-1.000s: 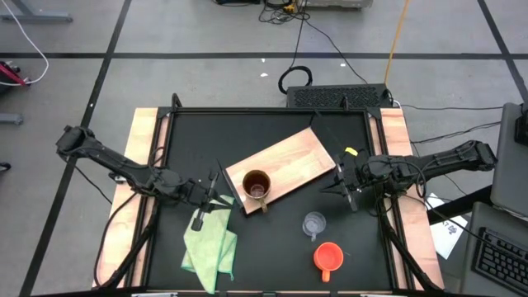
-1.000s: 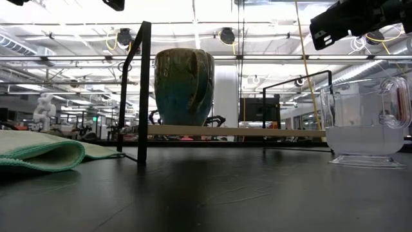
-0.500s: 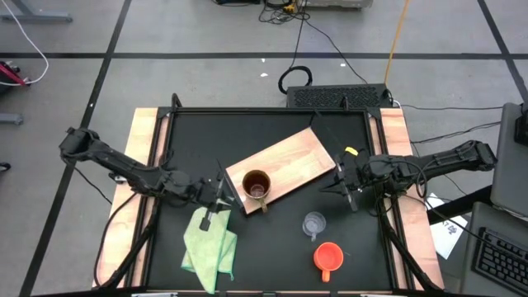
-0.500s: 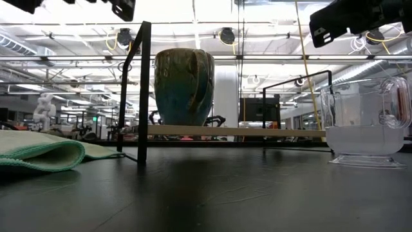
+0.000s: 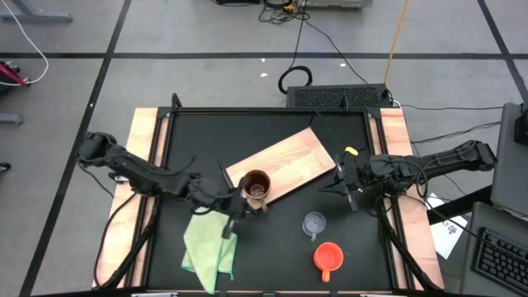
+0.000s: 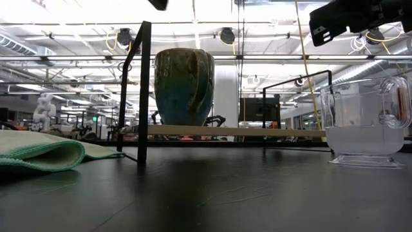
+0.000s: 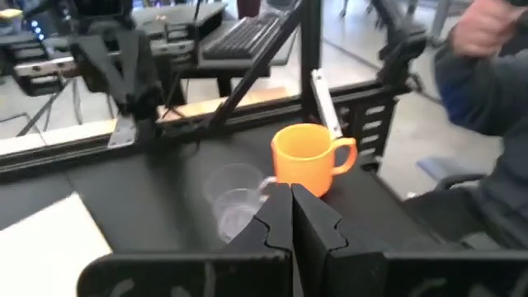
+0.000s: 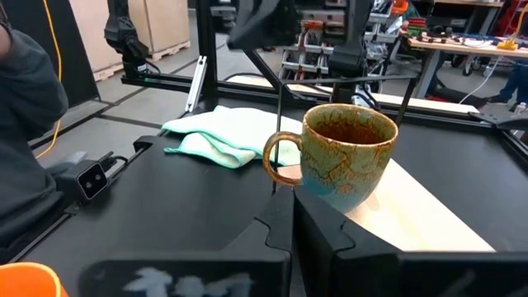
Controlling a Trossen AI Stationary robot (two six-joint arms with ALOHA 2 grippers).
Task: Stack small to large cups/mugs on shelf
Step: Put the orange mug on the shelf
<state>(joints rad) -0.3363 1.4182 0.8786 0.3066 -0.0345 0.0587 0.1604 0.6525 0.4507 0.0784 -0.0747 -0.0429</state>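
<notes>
The brown mug stands upright on the near-left end of the light-wood shelf board, its handle toward the near edge; the low view and the right wrist view show it too. On the black table stand the clear glass cup and, nearer, the orange-red mug. My left gripper is shut, hovering just left of the brown mug above the table; its wrist view looks at the glass cup and orange-red mug. My right gripper is shut, off the board's right end.
A light green cloth lies crumpled on the near-left part of the table, below my left arm. A black frame post stands by the board. A person's sleeve shows beyond the table's near right side. Bare black tabletop lies between cloth and cups.
My left gripper has moved toward the table's right, from above the cloth's far end to just beside the brown mug, staying shut. The mugs, the cup and the board have kept their places.
</notes>
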